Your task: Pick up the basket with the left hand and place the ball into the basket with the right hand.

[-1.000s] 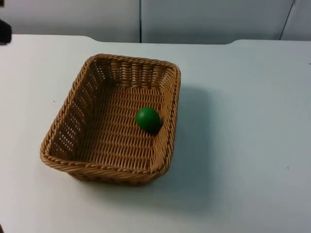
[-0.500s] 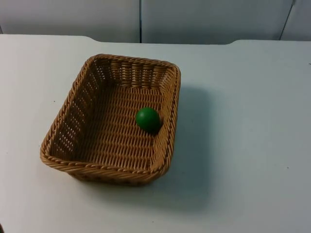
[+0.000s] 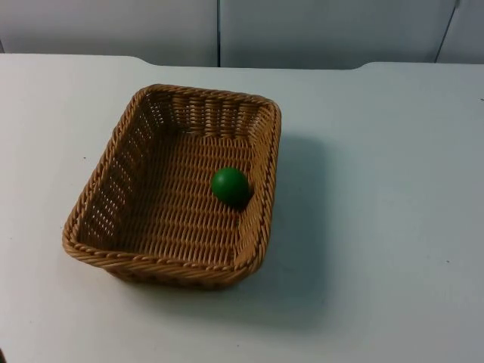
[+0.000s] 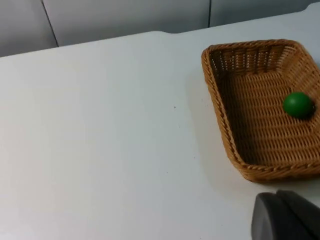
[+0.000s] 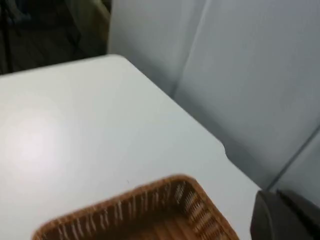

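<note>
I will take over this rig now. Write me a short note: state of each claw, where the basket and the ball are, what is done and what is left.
Left claw: away from the basket, beside its near corner, holding nothing; shut.
Right claw: raised, away from the basket, holding nothing.
Basket: stands flat on the white table.
Ball: green, inside the basket, against its right wall.
Done: ball is in the basket.
Left: nothing visible; both arms are still moving.
</note>
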Motion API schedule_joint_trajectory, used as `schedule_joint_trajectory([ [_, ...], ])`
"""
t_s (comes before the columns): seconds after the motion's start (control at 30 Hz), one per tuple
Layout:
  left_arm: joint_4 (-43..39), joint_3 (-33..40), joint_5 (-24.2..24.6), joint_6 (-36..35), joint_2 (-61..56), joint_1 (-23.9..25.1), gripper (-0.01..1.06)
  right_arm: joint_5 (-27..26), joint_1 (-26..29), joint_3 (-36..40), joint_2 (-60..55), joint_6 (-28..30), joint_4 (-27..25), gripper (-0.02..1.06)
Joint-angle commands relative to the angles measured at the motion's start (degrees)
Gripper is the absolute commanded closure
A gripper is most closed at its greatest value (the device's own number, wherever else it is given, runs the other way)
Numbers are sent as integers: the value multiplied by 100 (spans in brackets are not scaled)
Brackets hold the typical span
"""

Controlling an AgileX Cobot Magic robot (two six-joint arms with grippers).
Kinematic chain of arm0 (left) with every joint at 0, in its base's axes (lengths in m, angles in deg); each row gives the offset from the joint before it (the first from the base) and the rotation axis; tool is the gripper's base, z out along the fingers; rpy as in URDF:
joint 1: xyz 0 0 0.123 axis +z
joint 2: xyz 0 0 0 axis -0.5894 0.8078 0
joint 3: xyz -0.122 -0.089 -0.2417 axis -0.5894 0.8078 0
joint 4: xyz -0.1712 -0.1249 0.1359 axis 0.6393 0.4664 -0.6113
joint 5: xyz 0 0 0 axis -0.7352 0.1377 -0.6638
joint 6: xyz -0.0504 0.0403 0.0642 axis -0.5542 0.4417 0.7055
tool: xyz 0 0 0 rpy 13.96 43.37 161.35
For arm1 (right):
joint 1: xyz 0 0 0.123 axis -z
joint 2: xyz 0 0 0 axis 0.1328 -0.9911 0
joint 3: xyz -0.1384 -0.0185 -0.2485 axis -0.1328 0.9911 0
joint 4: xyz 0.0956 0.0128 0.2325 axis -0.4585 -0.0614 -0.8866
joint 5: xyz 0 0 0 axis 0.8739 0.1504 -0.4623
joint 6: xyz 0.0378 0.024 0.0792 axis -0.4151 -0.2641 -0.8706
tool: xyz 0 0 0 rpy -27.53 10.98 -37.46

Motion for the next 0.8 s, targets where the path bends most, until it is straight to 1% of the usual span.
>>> schedule_joint_trajectory([
  [0.0, -197, 33, 118, -220, -333, 19, 105, 859, -7, -28, 33, -1088, 1281, 105],
  [0.03, -197, 33, 118, -220, -333, 19, 105, 859, -7, -28, 33, -1088, 1281, 105],
  [0.1, -461, 33, 286, -376, -333, 19, 105, 1629, -7, -17, 45, -1099, 1283, 105],
  [0.13, -536, 46, 384, -432, -333, 19, 105, 1934, -7, 21, 47, -1075, 1184, 105],
  [0.17, -536, 46, 384, -432, -333, 19, 105, 1934, -7, 21, 47, -1075, 1184, 105],
  [0.2, -548, 62, 384, -446, -333, 19, 105, 2169, -7, 111, 109, -1062, 1088, 105],
  [0.23, -548, 75, 384, -446, -333, 19, 105, 2573, -7, 318, 213, -1010, 994, 105],
  [0.3, -509, 73, 384, -446, -333, 19, 105, 2962, -7, 634, 416, -997, 759, 105],
  [0.33, -509, 73, 384, -446, -333, 19, 105, 2962, -7, 634, 416, -997, 759, 105],
  [0.4, -476, 73, 384, -446, -333, 19, 105, 3115, -7, 1003, 730, -1021, 604, 105],
  [0.47, -385, 73, 373, -446, -333, 19, 105, 3170, -7, 1429, 1142, -1279, 604, 105],
  [0.5, -385, 73, 373, -446, -333, 19, 105, 3170, -7, 1429, 1142, -1279, 604, 105],
  [0.6, -372, 73, 373, -446, -333, 19, 105, 3394, -7, 2127, 1807, -1521, 731, 105],
  [0.63, -372, 73, 373, -446, -333, 19, 105, 3409, -7, 2490, 2140, -1531, 770, 105],
  [0.67, -372, 73, 373, -446, -333, 19, 105, 3409, -7, 2490, 2140, -1531, 770, 105],
  [0.77, -372, 73, 373, -446, -333, 19, 105, 3311, -7, 3252, 2902, -1531, 770, 105],
])
